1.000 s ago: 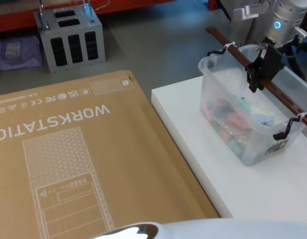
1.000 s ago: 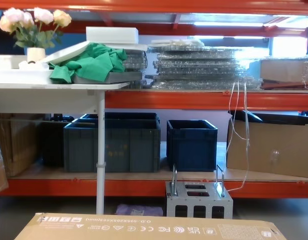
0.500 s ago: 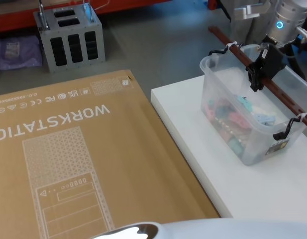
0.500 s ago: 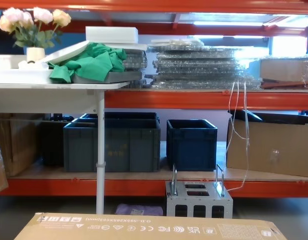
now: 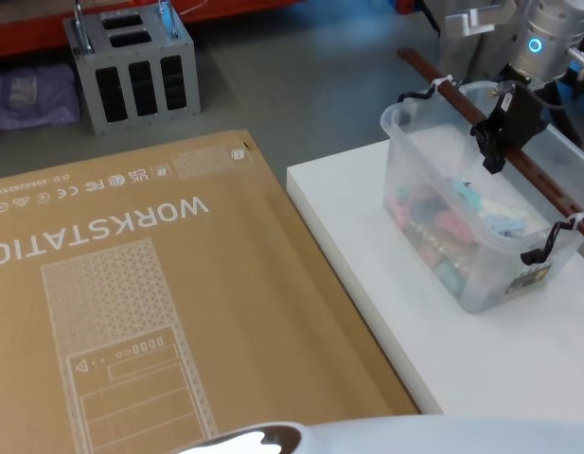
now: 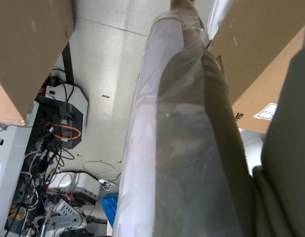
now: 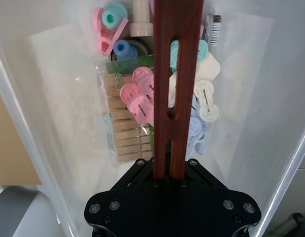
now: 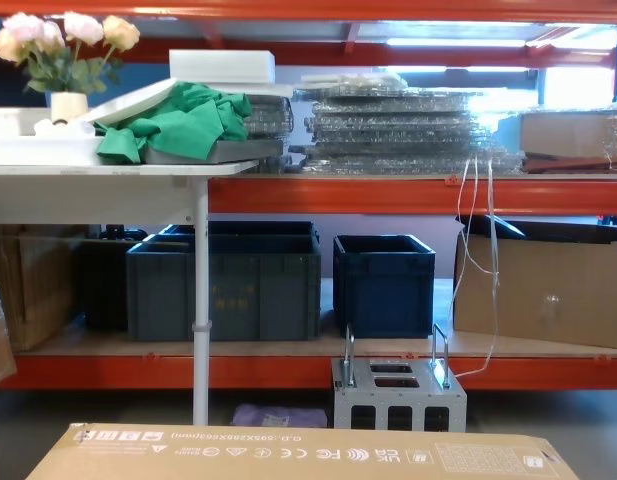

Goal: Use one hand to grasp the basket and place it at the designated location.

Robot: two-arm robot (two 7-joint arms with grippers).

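Gripping the basket [image 5: 433,218] by its red handle [image 5: 547,192], the right gripper [image 5: 504,128] has its jaws shut tight. Lift slowly, so it hangs level under the jaws.

The cardboard box [image 5: 178,312] reads "WORKSTATIO" — upside down (cut off).

Translucent white basket [image 5: 406,172], red-brown handle [image 5: 547,187]

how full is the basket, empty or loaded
Partly full: wooden clothespins and pastel clips lie on the basket floor, well below its rim. Right pincer grips the handle.
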